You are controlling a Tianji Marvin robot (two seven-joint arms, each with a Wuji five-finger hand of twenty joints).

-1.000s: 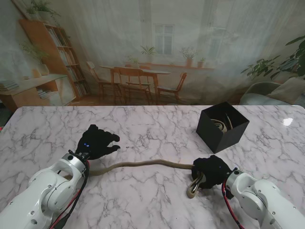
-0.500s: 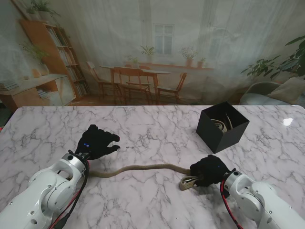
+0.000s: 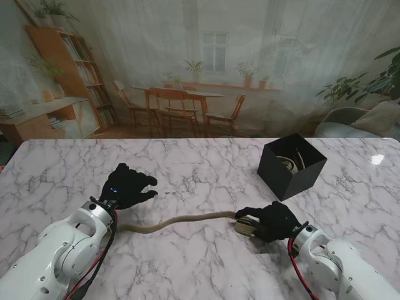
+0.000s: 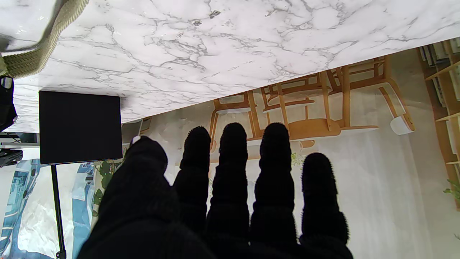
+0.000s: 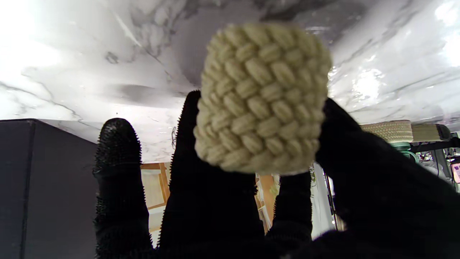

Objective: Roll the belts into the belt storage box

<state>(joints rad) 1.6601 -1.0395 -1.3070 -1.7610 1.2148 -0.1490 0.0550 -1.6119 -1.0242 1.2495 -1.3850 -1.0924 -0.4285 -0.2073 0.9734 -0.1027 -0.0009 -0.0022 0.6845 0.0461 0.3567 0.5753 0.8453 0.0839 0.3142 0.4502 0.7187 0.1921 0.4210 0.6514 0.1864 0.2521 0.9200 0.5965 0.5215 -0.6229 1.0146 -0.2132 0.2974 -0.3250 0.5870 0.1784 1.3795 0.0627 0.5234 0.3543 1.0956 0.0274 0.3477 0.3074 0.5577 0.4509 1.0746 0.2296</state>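
A beige braided belt (image 3: 181, 220) lies across the marble table (image 3: 200, 169), running from under my left wrist to my right hand. My right hand (image 3: 270, 221) is shut on the belt's rolled end (image 3: 245, 225); the right wrist view shows the woven coil (image 5: 262, 97) held between thumb and fingers. My left hand (image 3: 128, 185) hovers open above the table with its fingers (image 4: 233, 158) spread, holding nothing. The black belt storage box (image 3: 291, 165) stands at the far right with another coiled belt (image 3: 290, 164) inside. It also shows in the left wrist view as a black belt storage box (image 4: 79, 126).
The table's far edge meets a printed backdrop of a dining room. My two white forearms rise from the near corners. Bare marble lies between the belt and the box.
My right hand has shifted only very slightly left along the belt. The hanging loop has turned into a compact coil in its grasp. The left hand has not moved.
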